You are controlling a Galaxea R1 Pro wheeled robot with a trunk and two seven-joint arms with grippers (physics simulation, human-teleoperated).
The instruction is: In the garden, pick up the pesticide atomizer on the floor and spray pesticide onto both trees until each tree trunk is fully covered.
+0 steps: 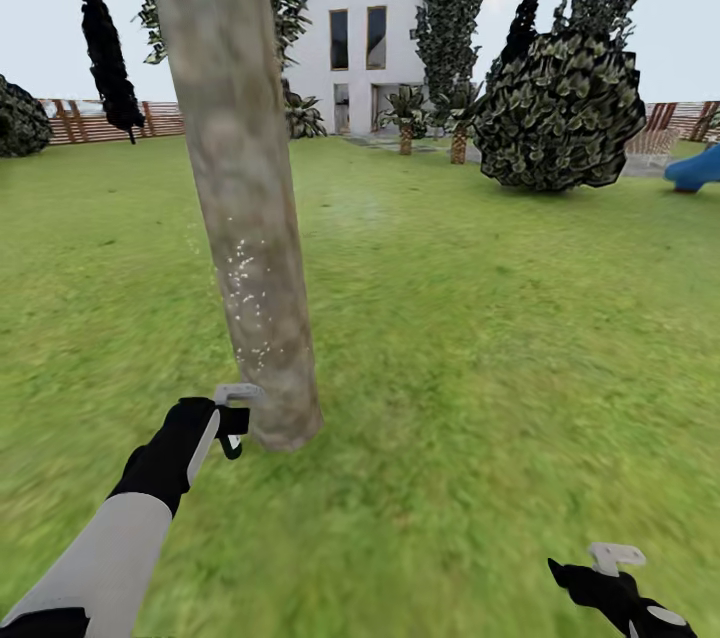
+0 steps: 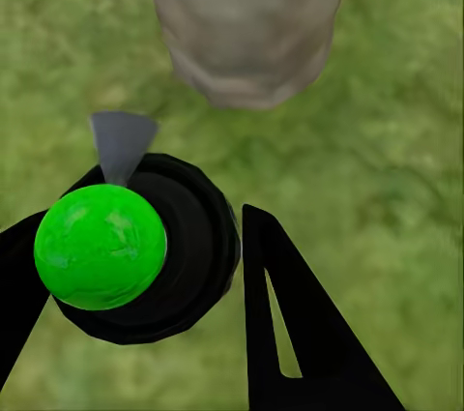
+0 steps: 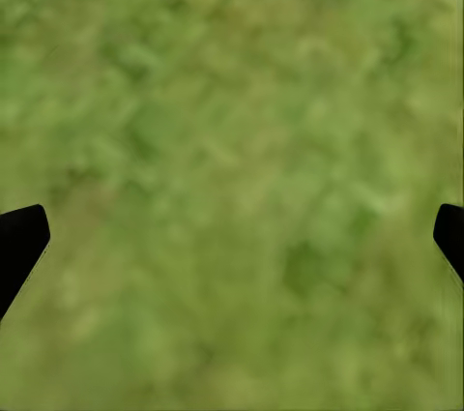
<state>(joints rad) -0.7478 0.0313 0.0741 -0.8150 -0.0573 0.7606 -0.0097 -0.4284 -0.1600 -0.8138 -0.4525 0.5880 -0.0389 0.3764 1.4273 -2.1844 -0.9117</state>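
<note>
L arm (image 1: 110,558): pale grey forearm shell, rounded, w/ black band at the elbow end; black wrist section, faceted, thin grey strip along its edge. L hand (image 1: 238,410): light grey T-shaped tip, black fingers; in wrist view fingers (image 2: 300,334) are flat black wedges w/ a narrow slot cut through. R hand (image 1: 612,558): same grey T tip on black wrist, small grey-white patch near the frame corner.

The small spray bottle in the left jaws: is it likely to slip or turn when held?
The spray bottle looks round and smooth, so it may turn between the black fingers. It is probably rigid and light, being small beside the trunk.
</note>
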